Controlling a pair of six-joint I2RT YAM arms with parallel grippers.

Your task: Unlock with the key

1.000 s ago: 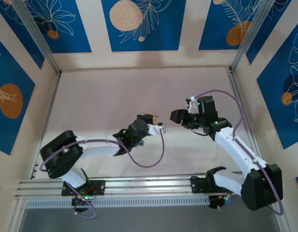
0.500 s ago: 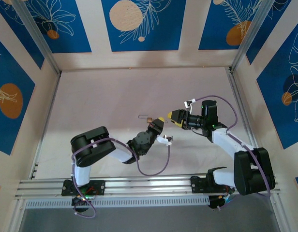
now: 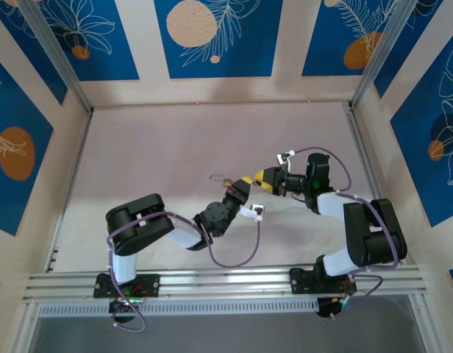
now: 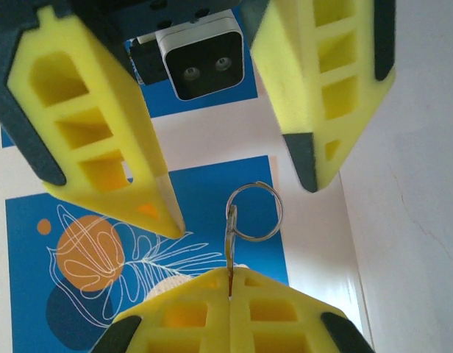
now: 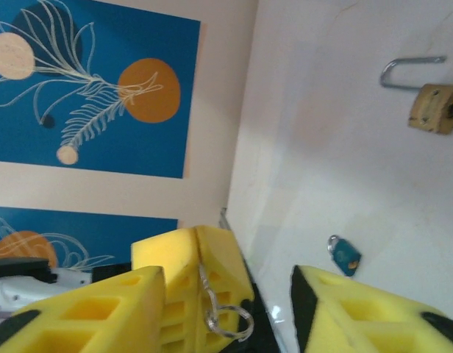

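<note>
A flat silver key on a split ring [image 4: 230, 235] sticks out edge-on from my left gripper [image 4: 230, 276], which is shut on it. My right gripper [image 5: 228, 273] is open, with its yellow fingers [image 4: 101, 140] on either side of that ring [image 5: 230, 323] and not touching it. The two grippers meet tip to tip at mid-table, the left gripper [image 3: 246, 183] facing the right gripper [image 3: 262, 179]. A small blue padlock [image 5: 346, 255] lies loose on the table. The brass padlock [image 5: 434, 108] lies on its side just left of the grippers, its silver shackle [image 5: 410, 70] pointing away.
The padlock [image 3: 226, 179] sits on the white table [image 3: 160, 147], close to the left gripper's tip. Blue patterned walls enclose the table on three sides. A metal rail [image 3: 226, 279] runs along the near edge by the arm bases.
Over the last second the left arm swung right and its gripper came up to the right gripper's tip. In the last half second the right arm's elbow folded inward and the grippers hardly moved.
</note>
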